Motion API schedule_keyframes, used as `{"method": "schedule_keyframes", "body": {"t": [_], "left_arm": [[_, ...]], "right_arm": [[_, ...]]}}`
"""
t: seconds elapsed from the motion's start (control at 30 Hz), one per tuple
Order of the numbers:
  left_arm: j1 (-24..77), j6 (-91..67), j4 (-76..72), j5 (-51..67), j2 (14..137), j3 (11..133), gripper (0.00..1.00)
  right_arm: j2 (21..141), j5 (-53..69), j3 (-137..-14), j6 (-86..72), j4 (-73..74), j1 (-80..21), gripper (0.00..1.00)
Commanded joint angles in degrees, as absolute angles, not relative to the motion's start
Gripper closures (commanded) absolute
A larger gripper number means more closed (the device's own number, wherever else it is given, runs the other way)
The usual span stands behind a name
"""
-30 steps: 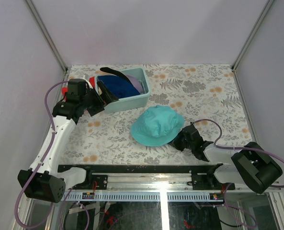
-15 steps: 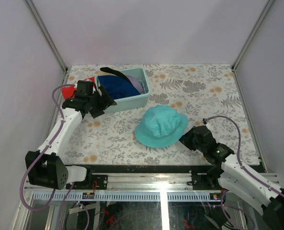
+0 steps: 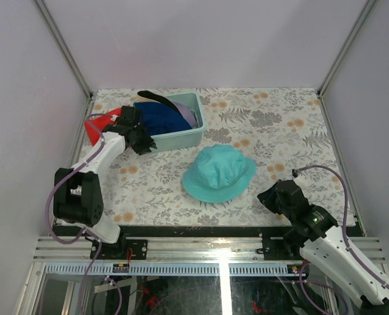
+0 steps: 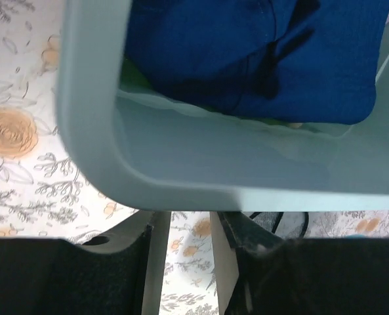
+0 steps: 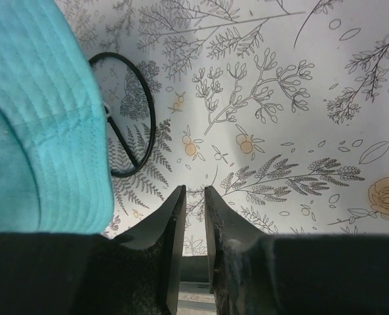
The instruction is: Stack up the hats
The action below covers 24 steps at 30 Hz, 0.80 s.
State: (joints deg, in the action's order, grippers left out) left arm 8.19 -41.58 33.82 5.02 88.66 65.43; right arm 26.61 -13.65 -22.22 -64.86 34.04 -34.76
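With teal hat (image 3: 219,173) on the bench (image 3: 279,118) and dark blue hat (image 4: 260,52) in the bin (image 4: 89,98), left tool (image 4: 180,220) narrow at bin rim (hold: cannot tell), right tool (image 5: 193,193) narrow, empty, near teal brim, best pinch blue fabric only, clear of rim, lift straight.

The teal hat (image 5: 43,118) is soft, matt cloth with rows of stitching ribbing its brim, and the dark blue hat (image 4: 260,52) is a matt woven fabric. The bin (image 4: 89,98) around it looks like smooth plastic with a faint sheen. The flower-printed table cover (image 5: 279,98) is matt and flat, though whether it is cloth or paper is unclear.
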Motion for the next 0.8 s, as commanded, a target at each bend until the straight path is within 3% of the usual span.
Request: {"method": "schedule_keyframes", "body": {"t": [0.0, 0.33, 0.5, 0.57, 0.63, 0.7, 0.77], "left_arm": [[7.7, -39.4, 28.4, 2.3, 93.5, 71.4, 0.71], [7.7, -38.8, 26.3, 2.0, 107.5, 83.8, 0.73], [7.6, -37.1, 29.8, 0.9, 107.0, 91.7, 0.73], [7.5, -35.3, 32.5, -0.7, 104.7, 95.1, 0.62], [7.2, -33.9, 35.1, -2.9, 102.5, 98.4, 0.41], [6.6, -32.4, 37.5, -4.6, 102.2, 102.3, 0.27], [5.7, -30.7, 40.1, -5.6, 104.6, 107.8, 0.23]], "right_arm": [[24.9, -18.9, -26.6, -63.8, 37.6, -34.7, 0.76], [24.1, -22.0, -29.9, -61.3, 39.9, -34.8, 0.76], [25.0, -21.7, -30.2, -60.0, 39.2, -34.7, 0.74], [25.5, -21.6, -30.4, -59.2, 38.4, -34.7, 0.72], [26.2, -21.3, -30.9, -58.2, 37.5, -34.7, 0.7], [27.3, -21.0, -31.7, -57.1, 36.6, -34.7, 0.67], [28.4, -20.7, -32.5, -56.1, 35.2, -34.7, 0.65]]}}
